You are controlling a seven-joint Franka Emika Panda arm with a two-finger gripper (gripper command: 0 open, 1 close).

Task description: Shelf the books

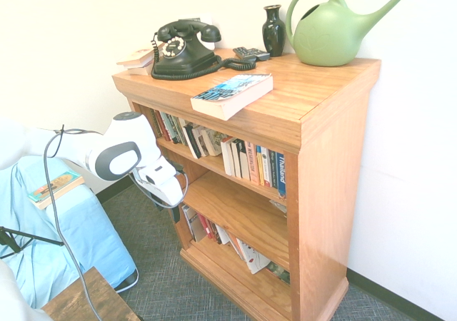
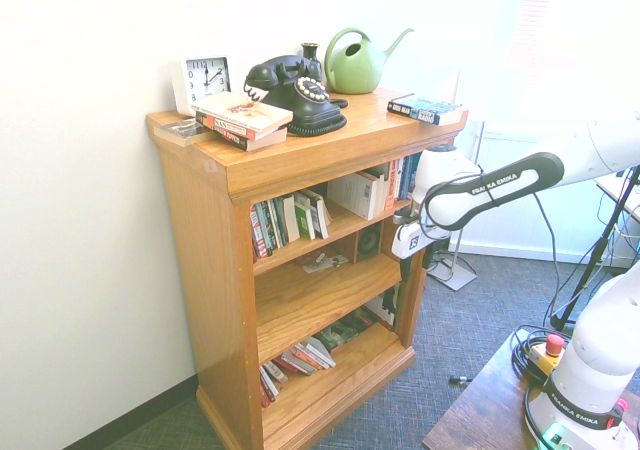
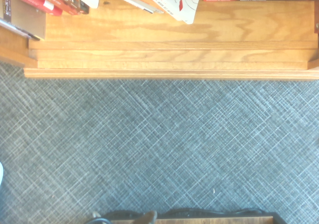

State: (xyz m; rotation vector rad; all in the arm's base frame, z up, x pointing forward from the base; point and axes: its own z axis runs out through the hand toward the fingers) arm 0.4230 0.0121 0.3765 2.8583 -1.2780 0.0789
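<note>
The shelf point(image 1: 325, 157) point(image 2: 205, 240) is an orange-brown wooden bookcase; its base point(image 3: 164, 57) shows in the wrist view above grey carpet. A blue-covered book point(image 1: 232, 93) point(image 2: 427, 109) lies flat on its top, sticking out over the front edge. Rows of books point(image 1: 251, 162) stand on the upper shelf, and more lean on the bottom one point(image 1: 214, 232). My gripper point(image 1: 174, 212) point(image 2: 399, 259) hangs pointing down in front of the shelf's corner, level with the middle shelf, well below the blue book. It is open and holds nothing.
On the shelf top stand a black telephone point(image 1: 182, 50), a green watering can point(image 1: 332, 32), a dark vase point(image 1: 273, 30), a remote point(image 1: 251, 53), a clock point(image 2: 205, 78) and a small book stack point(image 2: 243, 118). Another book point(image 1: 56, 187) lies on a blue-covered seat point(image 1: 64, 242).
</note>
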